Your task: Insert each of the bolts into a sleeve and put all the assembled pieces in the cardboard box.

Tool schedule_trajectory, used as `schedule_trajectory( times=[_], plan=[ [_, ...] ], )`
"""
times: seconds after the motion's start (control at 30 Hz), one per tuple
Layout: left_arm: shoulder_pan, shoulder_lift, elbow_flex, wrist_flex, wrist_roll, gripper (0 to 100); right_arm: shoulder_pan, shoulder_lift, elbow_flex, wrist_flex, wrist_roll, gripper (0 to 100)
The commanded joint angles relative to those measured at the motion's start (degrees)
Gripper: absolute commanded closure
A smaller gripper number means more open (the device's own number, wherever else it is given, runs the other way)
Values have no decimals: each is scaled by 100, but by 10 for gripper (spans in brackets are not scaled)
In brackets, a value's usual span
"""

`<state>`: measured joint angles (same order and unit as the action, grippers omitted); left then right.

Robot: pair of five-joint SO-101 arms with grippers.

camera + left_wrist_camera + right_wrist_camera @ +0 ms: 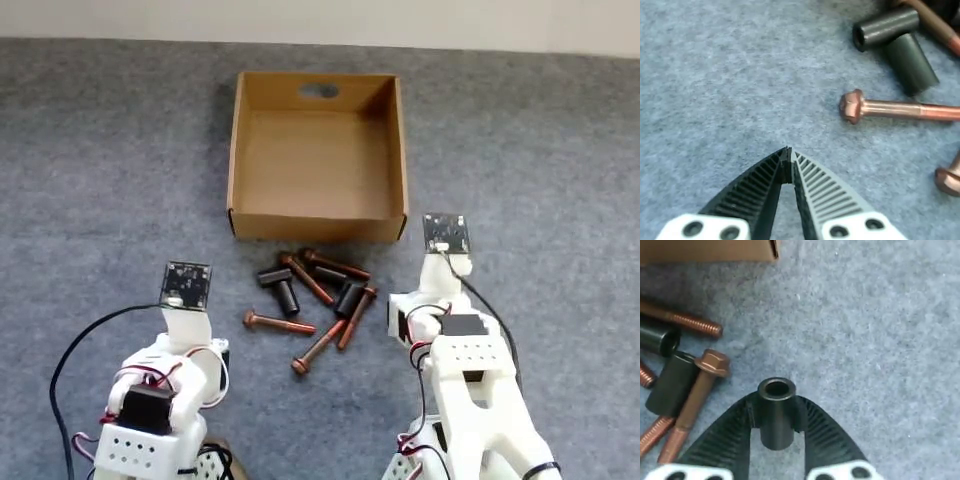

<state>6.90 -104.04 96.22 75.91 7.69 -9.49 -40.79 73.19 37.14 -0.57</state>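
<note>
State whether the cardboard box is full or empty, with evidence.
Empty: the cardboard box has a bare floor; the bolts and loose sleeves lie outside it on the carpet.

Copper-coloured metal bolts (280, 322) and black cylindrical sleeves (288, 296) are heaped on the grey carpet (100, 150), just before the brown cardboard box (318, 226).

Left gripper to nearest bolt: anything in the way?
Nothing visible. Bare carpet lies between the left gripper, which is shut and empty, and the bolt, whose head points toward it. Two sleeves lie beyond the bolt, out of the path.
</note>
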Motion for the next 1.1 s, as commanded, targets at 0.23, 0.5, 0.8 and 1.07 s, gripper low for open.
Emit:
schedule_trajectory(
  times=[0.23, 0.5, 0.8, 1.07],
  plan=[
    [382, -40, 101, -26, 0, 990, -40, -154, 92, -75, -18, 992],
    [-1429, -40, -330, -791, -1662, 989, -40, -154, 101, -75, -9, 992],
    [-3477, -40, -848, -2295, -3789, 984, -31, -154, 84, -75, -9, 992],
    [-3521, -22, -3284, -1213, -2013, 808, -22, -154, 101, -75, -9, 992]
  ],
)
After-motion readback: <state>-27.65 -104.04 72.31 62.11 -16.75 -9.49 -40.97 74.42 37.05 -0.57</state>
